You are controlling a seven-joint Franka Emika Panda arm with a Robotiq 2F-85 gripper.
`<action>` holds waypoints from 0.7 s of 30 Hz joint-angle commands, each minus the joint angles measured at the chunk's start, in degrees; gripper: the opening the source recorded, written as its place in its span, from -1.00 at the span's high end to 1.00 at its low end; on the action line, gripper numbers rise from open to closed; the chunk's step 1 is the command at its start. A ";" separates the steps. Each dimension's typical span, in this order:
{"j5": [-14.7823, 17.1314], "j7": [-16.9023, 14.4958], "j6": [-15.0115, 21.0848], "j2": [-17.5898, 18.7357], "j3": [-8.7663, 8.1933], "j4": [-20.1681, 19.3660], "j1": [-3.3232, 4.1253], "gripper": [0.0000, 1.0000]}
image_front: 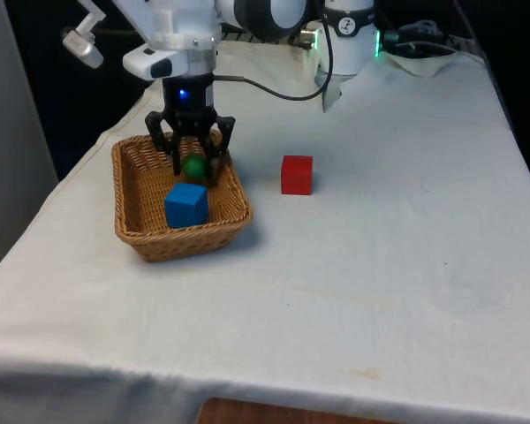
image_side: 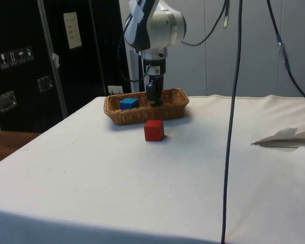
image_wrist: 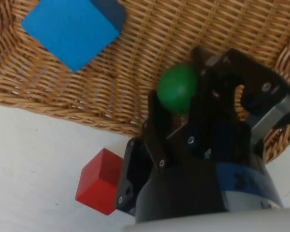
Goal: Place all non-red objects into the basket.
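Gripper (image_front: 193, 157): reaches down into the basket at the front view's upper left, fingers pinching the green ball.
Green ball (image_front: 194, 166): between the fingers over the basket's far end; whether it touches the weave cannot be told.
Basket (image_front: 134, 221): wicker, on the white cloth, left of centre in the front view.
Blue cube (image_front: 186, 205): inside the basket, nearer the camera than the ball.
Red cube (image_front: 296, 174): on the cloth, just right of the basket, outside it.
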 commanded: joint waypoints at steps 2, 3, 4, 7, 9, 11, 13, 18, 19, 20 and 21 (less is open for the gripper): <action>0.52 -0.52 0.40 -0.06 0.40 0.06 -0.34 0.69; 0.52 -0.52 0.40 -0.06 0.40 0.06 -0.34 0.32; 0.52 -0.52 0.40 0.00 0.40 0.06 -0.34 0.13; 0.52 -0.52 0.46 0.00 0.40 0.06 -0.34 -0.25; 0.52 -0.52 0.46 0.00 0.40 0.06 -0.34 -0.64; 0.52 -0.52 0.46 0.00 0.40 0.06 -0.34 -0.96; 0.52 -0.52 0.46 0.00 0.40 0.06 -0.34 -1.00; 0.23 -0.06 0.00 -0.69 -0.17 -0.29 0.00 -1.00; 0.11 0.29 -0.17 -1.03 -0.40 -0.46 0.17 -1.00; 0.00 0.57 -0.34 -1.38 -0.63 -0.63 0.34 -1.00; -0.11 0.86 -0.63 -1.72 -0.92 -0.69 0.46 -1.00</action>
